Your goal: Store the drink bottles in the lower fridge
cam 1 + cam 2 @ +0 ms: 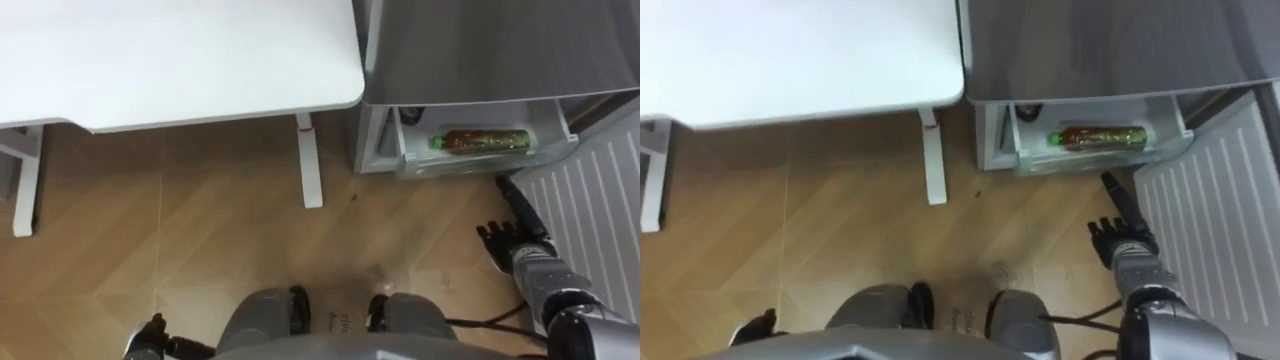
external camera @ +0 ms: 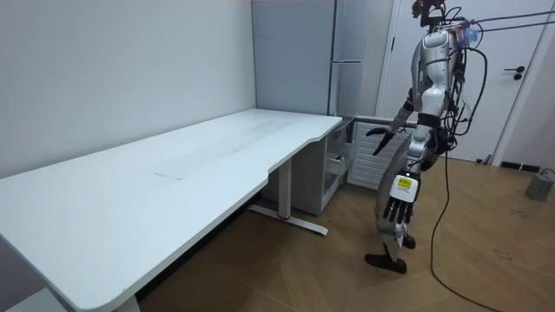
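Shadow under the fridge (image 1: 500, 50) hides the back of its one open lower drawer (image 1: 480, 170), where a dark object (image 1: 410, 116) is too dim to identify. One bottle (image 1: 480, 140) lies on its side in that drawer. The right hand (image 1: 515, 240) hovers nearby, loose and empty, with one finger stretched forward. The left hand (image 2: 399, 201) hangs straight-fingered near one white table (image 2: 173, 173).

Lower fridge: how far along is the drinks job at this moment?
Done: one bottle lies in the open lower fridge drawer. In hand: nothing; the right robot hand is open, fingers straight, pointing toward the drawer, and the left robot hand hangs open at its side. Left: probably closing the drawer and the fridge door.
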Controlling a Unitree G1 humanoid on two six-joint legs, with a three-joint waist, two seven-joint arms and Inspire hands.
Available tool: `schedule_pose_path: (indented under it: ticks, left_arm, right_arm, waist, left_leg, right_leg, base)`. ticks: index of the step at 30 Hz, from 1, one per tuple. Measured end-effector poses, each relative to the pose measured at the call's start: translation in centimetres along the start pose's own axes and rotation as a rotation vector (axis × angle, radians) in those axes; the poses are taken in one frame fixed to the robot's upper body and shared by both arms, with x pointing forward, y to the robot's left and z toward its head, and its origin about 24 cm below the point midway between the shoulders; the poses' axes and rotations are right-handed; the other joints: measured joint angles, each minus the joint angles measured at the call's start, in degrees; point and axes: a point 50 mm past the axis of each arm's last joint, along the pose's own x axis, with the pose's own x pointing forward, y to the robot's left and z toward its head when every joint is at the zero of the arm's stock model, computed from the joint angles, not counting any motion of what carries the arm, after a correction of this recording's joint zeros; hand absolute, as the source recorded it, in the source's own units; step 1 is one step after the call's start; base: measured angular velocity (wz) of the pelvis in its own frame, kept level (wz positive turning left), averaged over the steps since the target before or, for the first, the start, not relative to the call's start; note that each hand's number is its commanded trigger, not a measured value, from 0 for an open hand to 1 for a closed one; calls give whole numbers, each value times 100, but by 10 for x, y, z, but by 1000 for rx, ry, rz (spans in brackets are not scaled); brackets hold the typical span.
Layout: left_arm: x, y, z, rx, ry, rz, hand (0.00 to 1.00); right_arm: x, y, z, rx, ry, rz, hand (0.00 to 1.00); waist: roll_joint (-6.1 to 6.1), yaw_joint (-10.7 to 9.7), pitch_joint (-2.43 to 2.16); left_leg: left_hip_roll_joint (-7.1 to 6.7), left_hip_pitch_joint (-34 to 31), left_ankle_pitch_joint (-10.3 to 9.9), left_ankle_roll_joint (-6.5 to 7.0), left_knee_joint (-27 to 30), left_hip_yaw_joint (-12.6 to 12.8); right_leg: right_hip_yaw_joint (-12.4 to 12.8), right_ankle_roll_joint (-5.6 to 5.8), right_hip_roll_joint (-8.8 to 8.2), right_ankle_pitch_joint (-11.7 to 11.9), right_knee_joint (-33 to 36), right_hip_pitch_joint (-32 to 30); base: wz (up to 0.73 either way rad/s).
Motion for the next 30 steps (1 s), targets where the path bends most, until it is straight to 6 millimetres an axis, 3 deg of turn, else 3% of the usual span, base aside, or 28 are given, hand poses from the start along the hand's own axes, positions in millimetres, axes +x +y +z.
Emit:
schedule_pose_path:
  ticks: [8, 16, 21, 26, 30]
  left_arm:
    - [2, 5, 20, 15, -46, 8, 0]
    - [2, 9, 22, 89, -39, 15, 0]
    - [3, 7, 26, 101, -37, 8, 0]
    - [2, 6, 28, 112, -35, 0, 0]
    - [3, 12, 29, 82, -31, -14, 0]
  right_arm:
    - [2, 22, 11, 57, -59, 56, 0]
    - [2, 44, 19, 78, -76, 170, 0]
    - [1, 57, 29, 48, -100, 224, 0]
    - [0, 72, 34, -3, -108, 275, 0]
    - [-1, 91, 35, -63, -106, 317, 0]
  waist:
    - [-94, 190, -4]
    - [-216, 239, 15]
    - [-224, 250, 19]
    - [-235, 321, 14]
    - [-274, 391, 9]
  left_leg:
    - [-25, -1163, -372, 0, 1377, 3]
    - [112, -2190, -809, -45, 2792, -38]
    - [158, -2988, -1094, -63, 3807, -120]
    - [177, -3675, -1248, -82, 4509, -189]
    - [162, -4169, -1246, -91, 4811, -222]
  right_leg:
    - [142, -22, -194, -556, 1680, -1277]
    - [227, -141, -205, -1031, 3100, -2267]
    - [253, -207, -260, -1364, 4113, -3016]
    - [307, -276, -279, -1552, 4844, -3713]
    - [337, -336, -313, -1587, 5198, -4217]
  base:
    - [1]
    - [0]
    - [4]
    - [0]
    - [1]
